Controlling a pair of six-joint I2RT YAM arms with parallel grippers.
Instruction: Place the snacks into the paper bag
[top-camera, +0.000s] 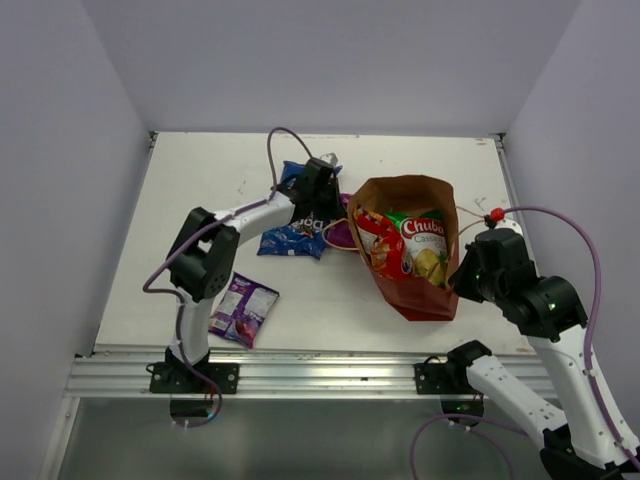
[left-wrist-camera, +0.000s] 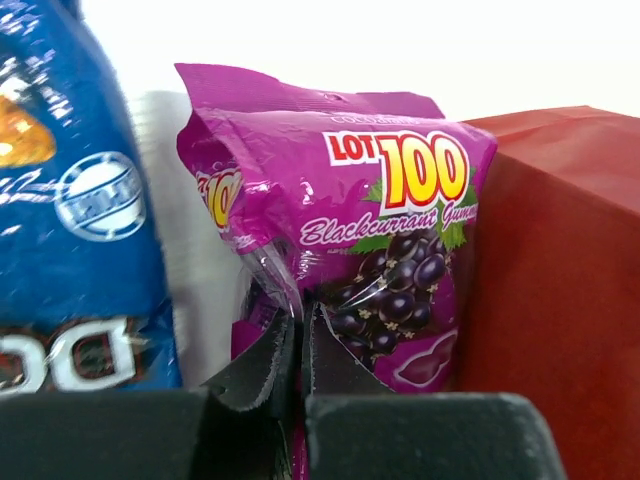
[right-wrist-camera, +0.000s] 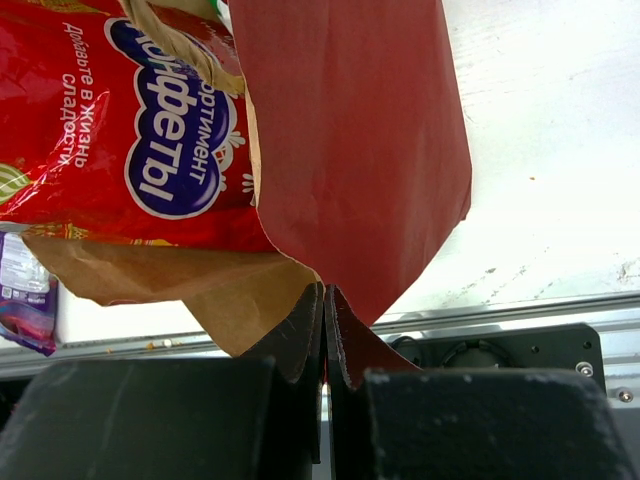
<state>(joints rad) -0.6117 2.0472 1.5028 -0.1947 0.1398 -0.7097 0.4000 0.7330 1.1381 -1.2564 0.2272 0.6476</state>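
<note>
Table (top-camera: 420, 160): purple pack (left-wrist-camera: 380, 250) between Doritos (left-wrist-camera: 70, 200), paper bag (left-wrist-camera: 560, 300).

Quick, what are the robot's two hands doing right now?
Left gripper: shut on the Lot 100 bag.
Right gripper: shut on the edge of the paper bag.

Paper bag (top-camera: 435, 303) holds 2 snacks (top-camera: 398, 248); 3 lie outside.
</note>
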